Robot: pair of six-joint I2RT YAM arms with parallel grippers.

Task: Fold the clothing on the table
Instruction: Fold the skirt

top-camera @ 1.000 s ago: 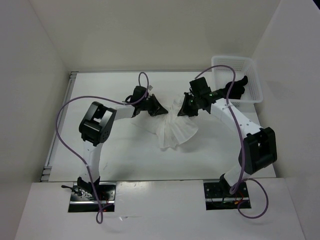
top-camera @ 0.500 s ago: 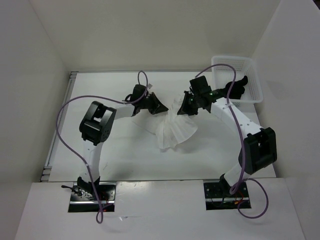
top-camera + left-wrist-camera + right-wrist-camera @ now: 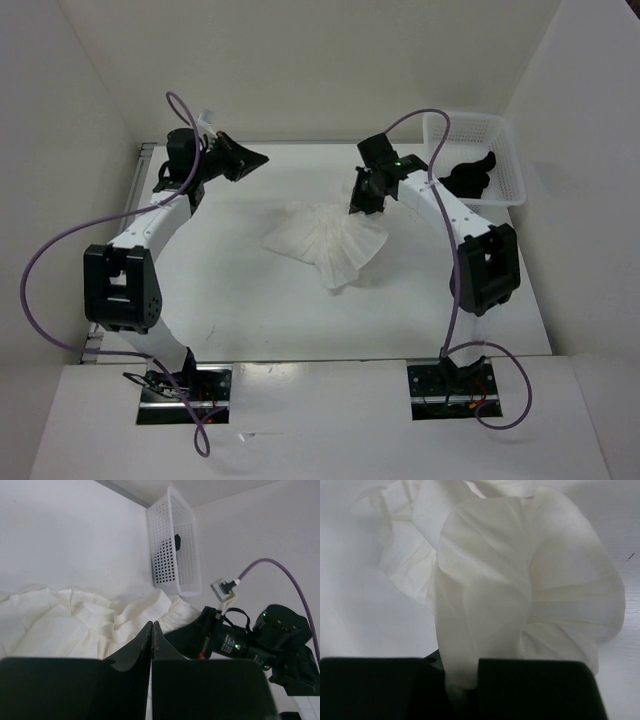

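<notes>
The clothing is a crumpled white garment lying mid-table. My right gripper is shut on its far right edge; in the right wrist view a fold of the clothing runs down between the black fingers and is pinched there. My left gripper hangs at the back left, well clear of the garment, jaws pressed together and empty. In the left wrist view its gripper points across the clothing toward the right arm.
A white mesh basket stands at the back right corner with a small black item inside; it also shows in the left wrist view as the basket. White walls close in the table's sides and back.
My left gripper has let go of the garment and swung away to the back left. The clothing has sunk and spread to the left. The right gripper keeps its hold and has shifted slightly back.
</notes>
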